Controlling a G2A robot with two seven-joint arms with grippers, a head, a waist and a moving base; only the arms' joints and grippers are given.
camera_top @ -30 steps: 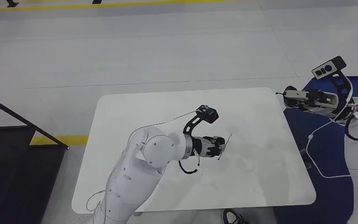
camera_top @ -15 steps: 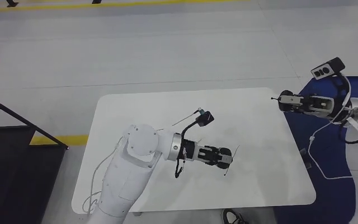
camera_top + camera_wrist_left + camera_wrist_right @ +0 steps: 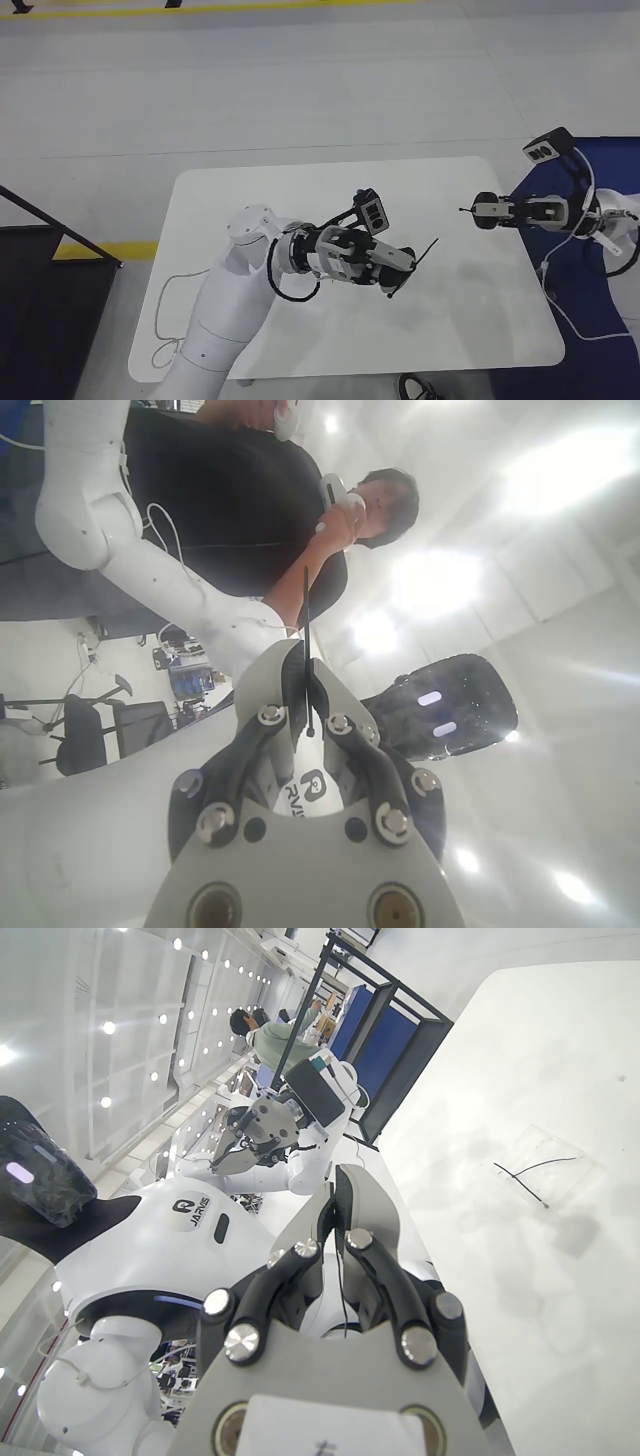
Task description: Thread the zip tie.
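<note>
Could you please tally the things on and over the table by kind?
Grippers: 2, left gripper and right gripper
Held zip ties: 2, left zip tie and right zip tie
Loose zip ties: 2
Clear sheet: 1
Total: 7

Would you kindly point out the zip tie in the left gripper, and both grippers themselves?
zip tie (image 3: 305,610): left wrist view, strap beyond the fingers.
left gripper (image 3: 305,662): left wrist view, between its fingertips.
right gripper (image 3: 334,1182): right wrist view, between its fingertips.
</note>
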